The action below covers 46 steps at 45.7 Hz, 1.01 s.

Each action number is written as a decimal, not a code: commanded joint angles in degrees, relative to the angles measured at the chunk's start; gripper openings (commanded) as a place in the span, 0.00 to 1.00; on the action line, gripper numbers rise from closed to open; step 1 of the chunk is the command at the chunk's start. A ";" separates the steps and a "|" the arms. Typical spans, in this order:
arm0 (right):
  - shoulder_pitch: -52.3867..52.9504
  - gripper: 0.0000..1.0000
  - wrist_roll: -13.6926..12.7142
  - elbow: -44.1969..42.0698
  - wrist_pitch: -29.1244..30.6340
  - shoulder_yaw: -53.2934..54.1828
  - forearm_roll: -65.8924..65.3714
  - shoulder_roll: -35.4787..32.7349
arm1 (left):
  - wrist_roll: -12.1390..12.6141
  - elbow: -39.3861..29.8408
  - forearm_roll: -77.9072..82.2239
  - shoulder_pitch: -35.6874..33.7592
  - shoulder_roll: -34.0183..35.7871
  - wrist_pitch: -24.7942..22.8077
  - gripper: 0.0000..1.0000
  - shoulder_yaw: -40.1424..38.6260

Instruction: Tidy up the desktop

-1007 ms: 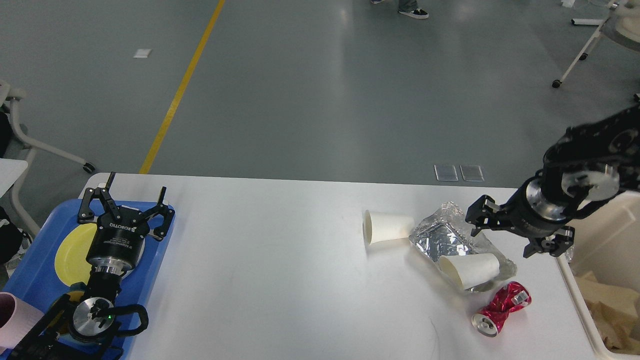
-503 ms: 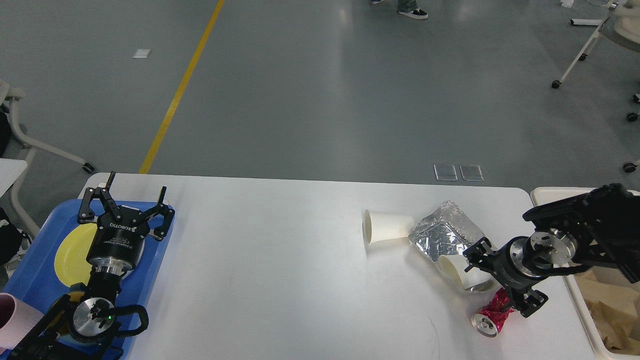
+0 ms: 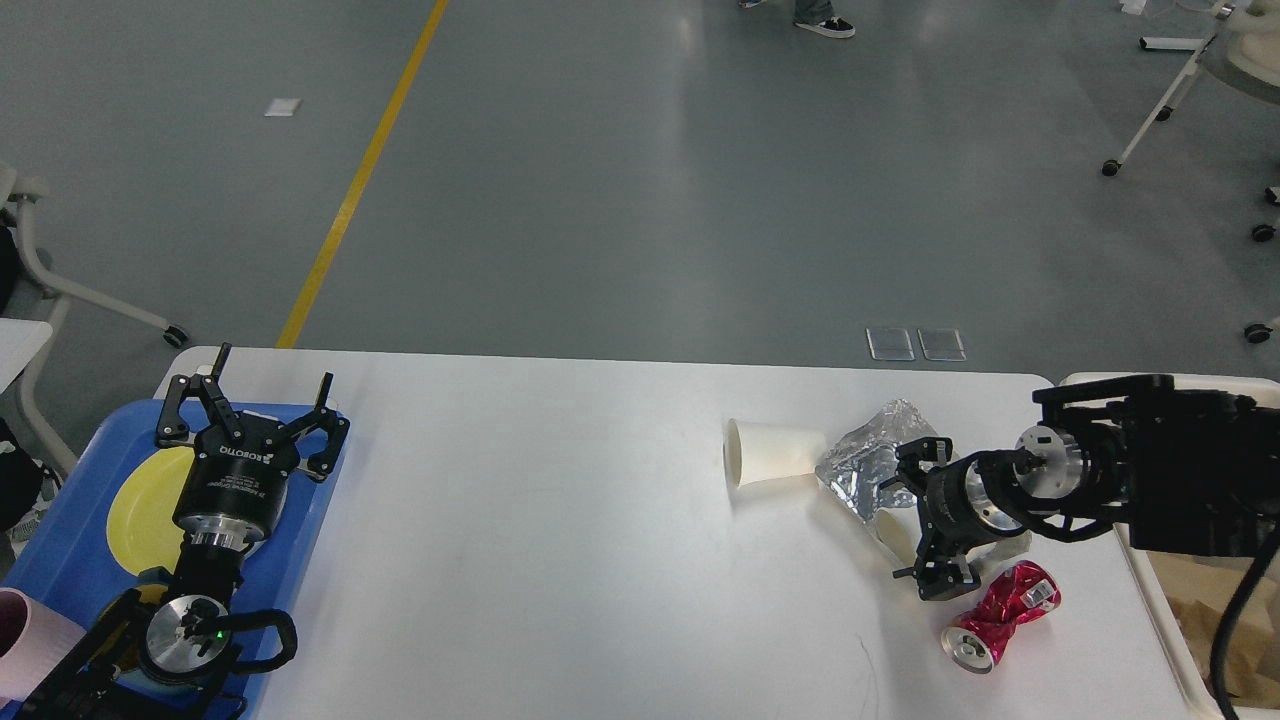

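2 paper cups on desktop (image 3: 560, 520) | R gripper (image 3: 925, 520) spread wide, empty, straddling 2nd cup (image 3: 897, 532) on foil bag (image 3: 870, 465); cup axis across jaws, rim toward them | L gripper (image 3: 250, 420) open, empty, far off over blue tray (image 3: 60, 560)

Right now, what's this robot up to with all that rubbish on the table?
It is clearing litter off a white desktop. Its right gripper is open and low over a paper cup lying on a silver foil bag, apparently about to grab the cup. Another paper cup lies on its side beside the bag, and a crushed red can lies nearer. The left gripper is open over a blue tray holding a yellow plate.
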 commanded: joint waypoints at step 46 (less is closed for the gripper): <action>-11.53 0.23 -0.46 -16.45 -10.01 9.42 -1.30 9.65 | -0.01 0.00 0.00 -0.01 0.00 0.00 0.96 -0.01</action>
